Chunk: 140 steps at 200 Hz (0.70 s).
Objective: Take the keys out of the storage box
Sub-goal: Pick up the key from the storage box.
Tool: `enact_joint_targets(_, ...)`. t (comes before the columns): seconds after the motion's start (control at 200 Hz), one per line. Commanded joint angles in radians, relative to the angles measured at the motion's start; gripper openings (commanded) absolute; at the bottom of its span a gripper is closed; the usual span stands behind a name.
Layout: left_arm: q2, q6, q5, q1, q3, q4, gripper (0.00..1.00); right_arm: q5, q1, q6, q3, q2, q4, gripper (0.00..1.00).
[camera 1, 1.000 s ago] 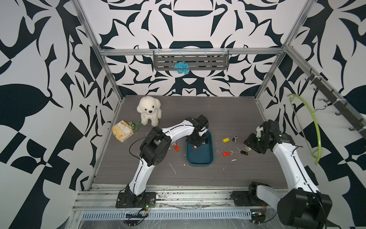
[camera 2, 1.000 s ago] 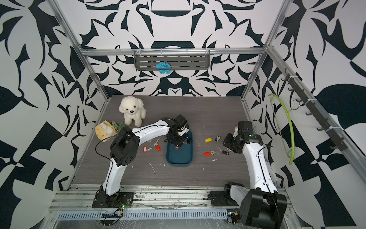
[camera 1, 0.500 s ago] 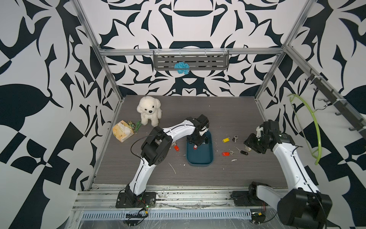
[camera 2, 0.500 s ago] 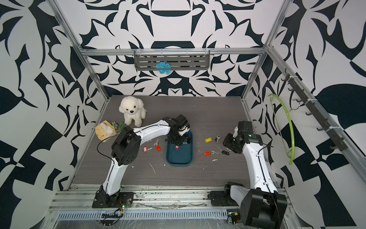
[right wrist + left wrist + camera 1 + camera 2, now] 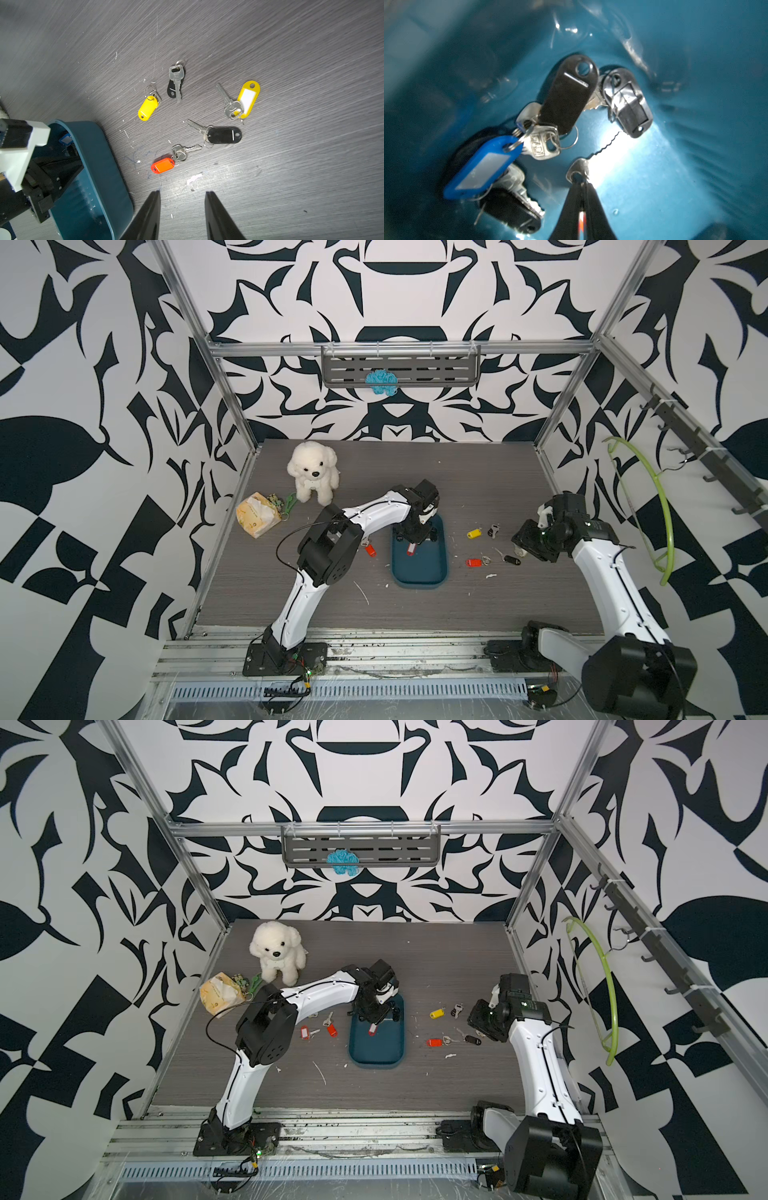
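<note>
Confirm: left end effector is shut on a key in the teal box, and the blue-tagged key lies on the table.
No: the left wrist view shows the blue-tagged key inside the box too. The rest stands.

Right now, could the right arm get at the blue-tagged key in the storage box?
Probably not. The blue-tagged key lies in the storage box close beside the left hand, which is shut on a red-tagged key and crowds that end. The right hand is open, outside the box.
</note>
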Motion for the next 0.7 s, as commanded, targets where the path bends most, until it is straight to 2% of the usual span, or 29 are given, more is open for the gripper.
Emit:
enact_joint_targets(0.0, -0.001, -0.015, 0.021, 0.002, 0.014, -0.026, 0.00, -0.011, -0.002, -0.012, 0.002, 0.005, 0.003, 0.41)
enact_joint_targets(0.24, -0.077, -0.048, 0.034, 0.002, -0.034, -0.014, 0.00, -0.008, -0.002, -0.011, 0.001, 0.008, 0.004, 0.41)
enact_joint_targets(0.525, -0.267, -0.115, 0.023, 0.005, -0.117, 0.013, 0.00, -0.006, -0.001, -0.008, -0.012, 0.004, 0.013, 0.40)
enact_joint_targets(0.695, -0.396, -0.186, 0.020, 0.064, -0.177, 0.003, 0.00, -0.008, -0.001, -0.004, -0.029, 0.001, 0.018, 0.40)
